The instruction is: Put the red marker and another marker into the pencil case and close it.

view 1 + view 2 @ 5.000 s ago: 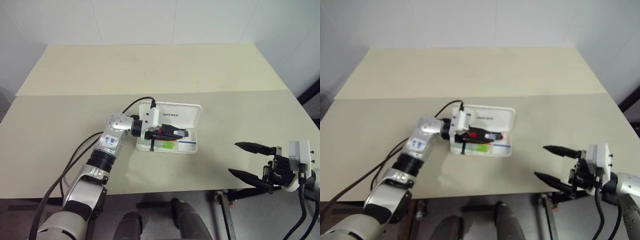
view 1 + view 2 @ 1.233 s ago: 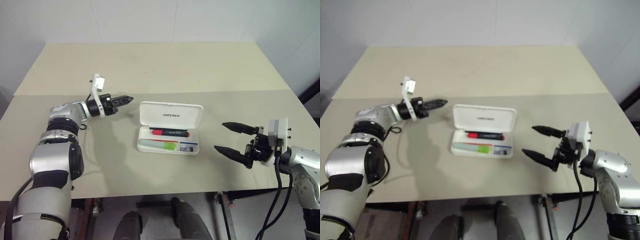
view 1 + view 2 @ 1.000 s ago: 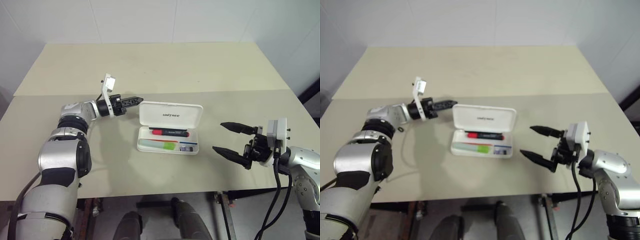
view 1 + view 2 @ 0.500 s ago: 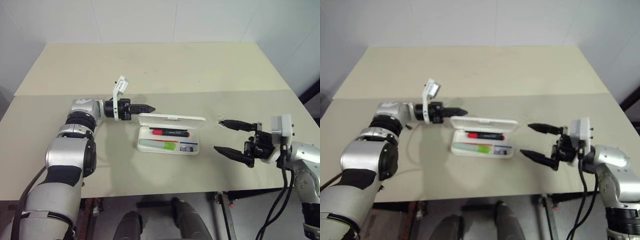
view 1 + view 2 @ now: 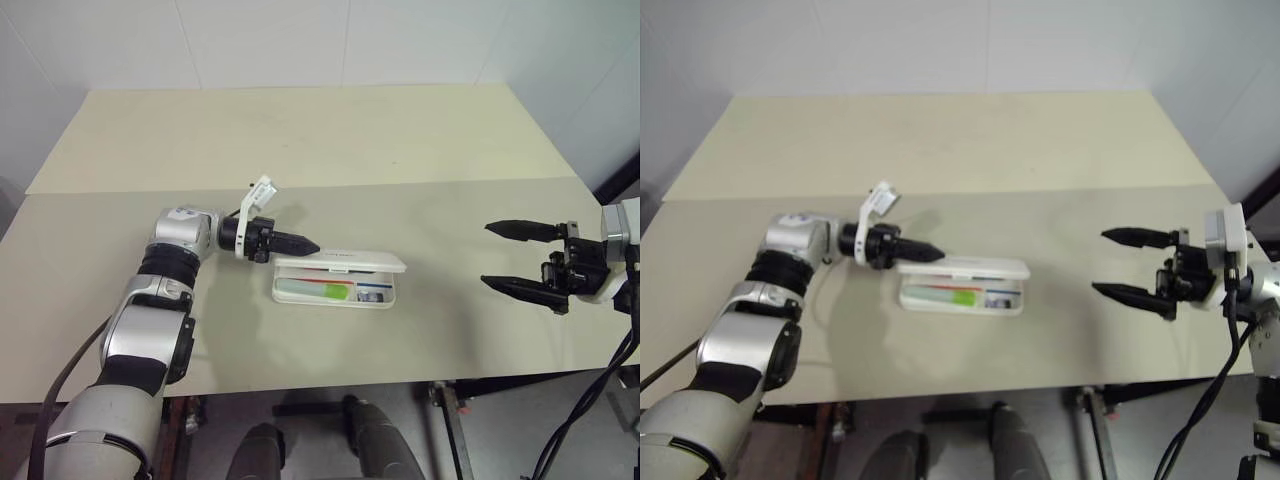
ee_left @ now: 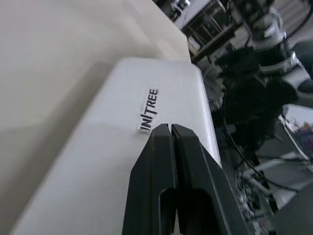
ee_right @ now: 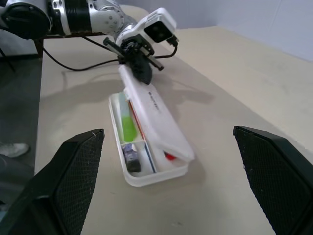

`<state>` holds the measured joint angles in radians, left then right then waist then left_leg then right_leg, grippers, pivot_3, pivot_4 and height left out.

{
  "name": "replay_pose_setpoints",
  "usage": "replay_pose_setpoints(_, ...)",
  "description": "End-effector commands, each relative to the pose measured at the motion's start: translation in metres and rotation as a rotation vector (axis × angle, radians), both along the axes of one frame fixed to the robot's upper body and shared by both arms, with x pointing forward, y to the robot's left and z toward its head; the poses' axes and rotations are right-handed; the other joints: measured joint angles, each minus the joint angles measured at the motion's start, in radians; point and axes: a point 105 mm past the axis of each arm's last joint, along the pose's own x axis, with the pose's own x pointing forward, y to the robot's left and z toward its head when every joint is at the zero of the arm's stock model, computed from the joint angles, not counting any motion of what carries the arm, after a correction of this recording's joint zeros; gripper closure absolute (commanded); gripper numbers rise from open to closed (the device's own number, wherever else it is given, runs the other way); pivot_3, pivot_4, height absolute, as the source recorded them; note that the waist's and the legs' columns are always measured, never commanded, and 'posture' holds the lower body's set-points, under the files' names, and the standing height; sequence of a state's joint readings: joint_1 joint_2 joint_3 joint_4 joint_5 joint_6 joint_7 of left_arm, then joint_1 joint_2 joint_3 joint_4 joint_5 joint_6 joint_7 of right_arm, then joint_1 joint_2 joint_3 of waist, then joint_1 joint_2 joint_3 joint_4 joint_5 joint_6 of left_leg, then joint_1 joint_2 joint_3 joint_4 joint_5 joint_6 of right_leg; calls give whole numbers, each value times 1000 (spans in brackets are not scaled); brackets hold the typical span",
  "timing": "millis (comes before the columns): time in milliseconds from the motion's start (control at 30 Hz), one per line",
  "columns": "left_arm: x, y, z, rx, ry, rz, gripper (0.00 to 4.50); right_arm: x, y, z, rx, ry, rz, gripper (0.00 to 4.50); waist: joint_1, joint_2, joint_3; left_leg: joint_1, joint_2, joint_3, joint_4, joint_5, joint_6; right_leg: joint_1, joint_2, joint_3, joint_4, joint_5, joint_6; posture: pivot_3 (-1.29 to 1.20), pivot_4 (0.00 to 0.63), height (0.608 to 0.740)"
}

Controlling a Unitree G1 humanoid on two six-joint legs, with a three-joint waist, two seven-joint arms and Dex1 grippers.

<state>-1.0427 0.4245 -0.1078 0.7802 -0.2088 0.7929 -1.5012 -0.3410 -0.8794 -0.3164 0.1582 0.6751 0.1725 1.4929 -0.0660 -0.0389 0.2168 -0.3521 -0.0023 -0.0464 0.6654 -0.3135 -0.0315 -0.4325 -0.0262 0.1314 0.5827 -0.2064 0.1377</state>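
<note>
The white pencil case (image 5: pixel 386 300) lies mid-table, its lid (image 5: pixel 350 261) tipped down low over the tray and standing just ajar. My left gripper (image 5: pixel 310 247) is shut, its tips (image 6: pixel 169 129) pressing on the lid beside the dark logo (image 6: pixel 148 108). Inside, another marker (image 5: pixel 325 290), light green, lies along the front. The red marker (image 5: pixel 322 270) shows as a sliver under the lid. My right gripper (image 5: pixel 502 258) hangs open and empty well to the right of the case, its fingers (image 7: pixel 73 176) spread wide.
The case sits on a beige table (image 5: pixel 300 140) with a seam running across it just behind the case. A small grey lump (image 7: pixel 131 159) lies in the case's end compartment. A black cable (image 7: pixel 83 66) trails from my left wrist over the tabletop.
My left gripper has swept right onto the case and pushed the upright lid down to nearly flat. My right gripper has drawn away to the right and risen a little, still open.
</note>
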Motion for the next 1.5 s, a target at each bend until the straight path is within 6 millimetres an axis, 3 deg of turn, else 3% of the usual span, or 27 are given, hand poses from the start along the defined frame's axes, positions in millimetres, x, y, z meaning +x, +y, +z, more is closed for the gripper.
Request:
replay_pose_setpoints(33, -18, 0, -1, -6, 16, -98, 4432, -1, -2, 5, -41, -37, 15, 0, -5, 0, 0, 0, 0, 0, 0, 0, 0, 0, 0, 0, 0, 0, 0, 0, 150, 740)
replay_pose_setpoints(200, -31, -1, -20, 56, 72, -95, 4432, -2, 6, 3, -35, -44, 20, 0, -15, 0, 0, 0, 0, 0, 0, 0, 0, 0, 0, 0, 1, 0, 0, 0, 150, 740)
replay_pose_setpoints(400, -25, 3, -43, 154, 117, -3, 4432, -3, 13, 1, -10, -54, 4, 0, -17, 0, 0, 1, 0, 0, 1, 0, 0, 1, 0, 0, 2, -1, 0, 0, 150, 740)
replay_pose_setpoints(800, -18, 7, -59, 223, 132, 43, 4432, -5, 15, 1, 1, -52, -28, 0, -17, 1, 0, 2, -1, 0, 2, 1, 1, 5, 0, 1, 1, -3, -2, 0, 150, 740)
replay_pose_setpoints(1100, -23, -5, -35, 142, 82, 4, 4432, 1, 19, 3, 8, -63, -42, 0, -16, 1, -1, 1, -1, 0, 2, 1, 1, 5, 0, 1, 1, -3, -1, 0, 150, 740)
replay_pose_setpoints(1300, -34, -13, 13, -56, -10, -9, 4432, 7, 22, 6, 13, -72, -42, 0, -15, 2, -1, 0, -1, 0, 2, 1, 1, -1, -1, 1, 2, -3, 0, 0, 150, 740)
replay_pose_setpoints(1500, -43, -10, 42, -181, -132, 39, 4432, 13, 24, 9, 14, -77, -38, 0, -20, 2, -1, -1, -1, 0, 1, 1, 0, -5, -1, 1, 5, -2, 0, 0, 150, 740)
